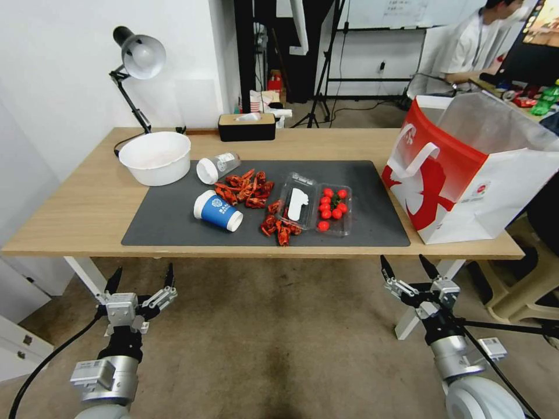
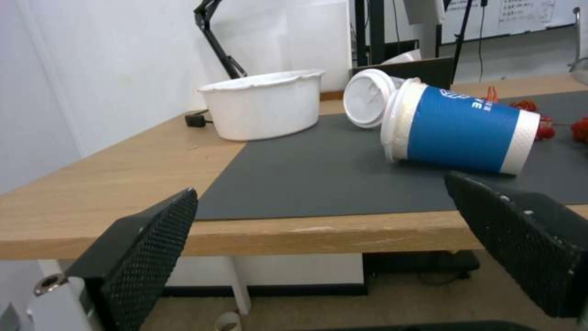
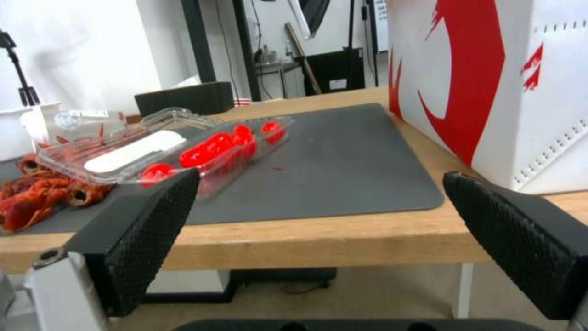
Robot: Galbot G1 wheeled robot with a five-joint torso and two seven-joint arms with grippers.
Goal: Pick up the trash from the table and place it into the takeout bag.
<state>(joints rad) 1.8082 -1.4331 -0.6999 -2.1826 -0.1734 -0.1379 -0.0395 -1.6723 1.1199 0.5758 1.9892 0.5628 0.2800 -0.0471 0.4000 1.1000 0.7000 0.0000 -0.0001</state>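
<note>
Both grippers hang low in front of the table's near edge, above the floor and touching nothing. At the near left, the left gripper [image 1: 141, 280] has its jaws spread wide and empty; at the near right, the right gripper [image 1: 408, 269] is spread just as wide, also empty.

Beyond them stands the table [image 1: 70, 221], a light-wood top with white legs and a dark grey mat [image 1: 372, 198] covering its middle. Nearest on the mat, a heap of red crayfish shells [image 1: 279, 228] lies by the front edge, just beside a clear plastic clamshell tray [image 1: 314, 203] that lies open, with small red tomatoes [image 1: 332, 203] in its right half and a white piece in its left. Left of the tray, a blue paper cup [image 1: 218, 210] lies on its side. Behind it is a second, larger scatter of crayfish shells [image 1: 244, 187]. Farther back, a clear white-lidded plastic cup [image 1: 216, 167] also lies on its side, near the mat's far left corner.

Over the mat's far left corner sits a white bowl [image 1: 155, 157], upright and partly on the bare wood. At the table's right end the takeout bag [image 1: 466, 174] stands upright with its mouth open, red and white, its white handle hanging over the side that faces the mat. Along the far edge are a dark tissue box [image 1: 246, 127] and, at the far left, a desk lamp [image 1: 137, 64].
</note>
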